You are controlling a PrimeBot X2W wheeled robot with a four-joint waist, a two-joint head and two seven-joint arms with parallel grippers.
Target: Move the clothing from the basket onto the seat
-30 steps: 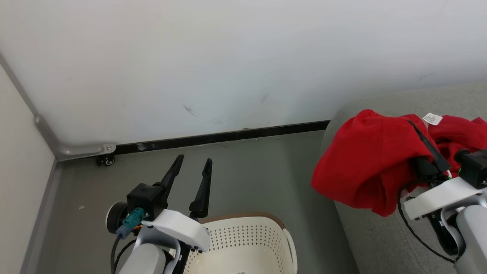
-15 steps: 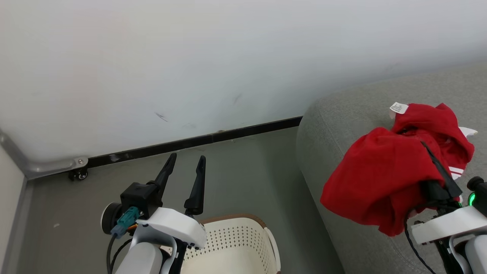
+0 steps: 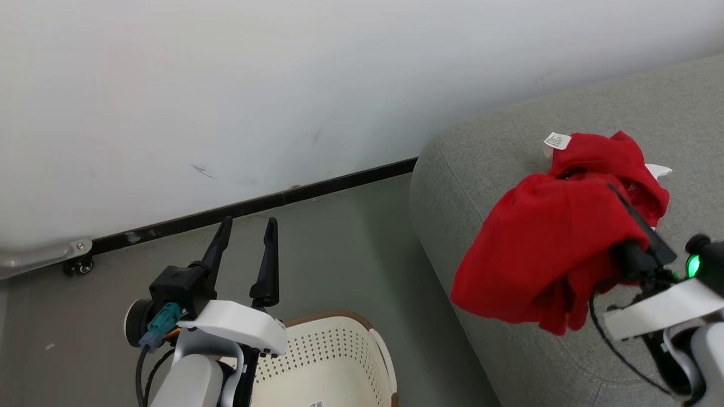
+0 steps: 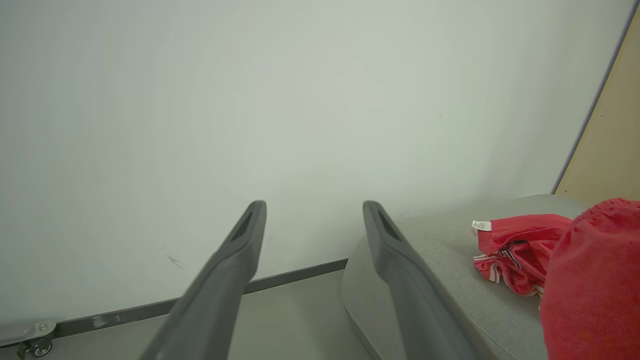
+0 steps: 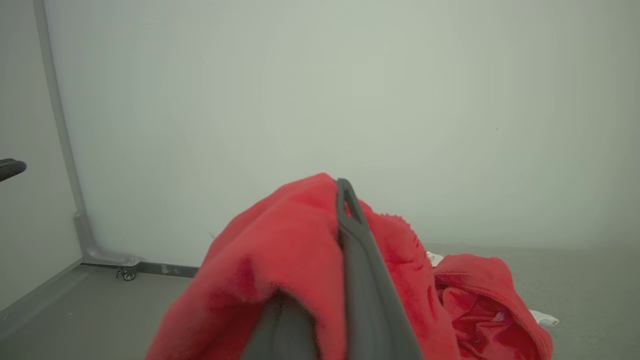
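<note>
My right gripper (image 3: 616, 195) is shut on the plain red garment (image 3: 537, 254), which hangs bunched over the left end of the light-grey seat (image 3: 469, 169). In the right wrist view the garment (image 5: 280, 260) wraps around the dark fingers (image 5: 352, 235). Behind it on the seat lies the second red garment (image 3: 608, 155), with its white tag (image 3: 557, 140) and striped trim (image 4: 492, 265). The cream perforated basket (image 3: 339, 362) stands on the floor at the bottom centre. Above the basket's far rim my left gripper (image 3: 249, 221) is open and holds nothing.
A white wall with a black skirting strip (image 3: 254, 206) runs behind everything. A small caster (image 3: 82, 265) on a metal rail sits at the far left. Grey floor (image 3: 339, 254) lies between the basket, the seat and the wall.
The camera has swung right, shifting the whole picture left. The right gripper with the plain red garment has moved farther in over the seat. The left gripper stays open.
</note>
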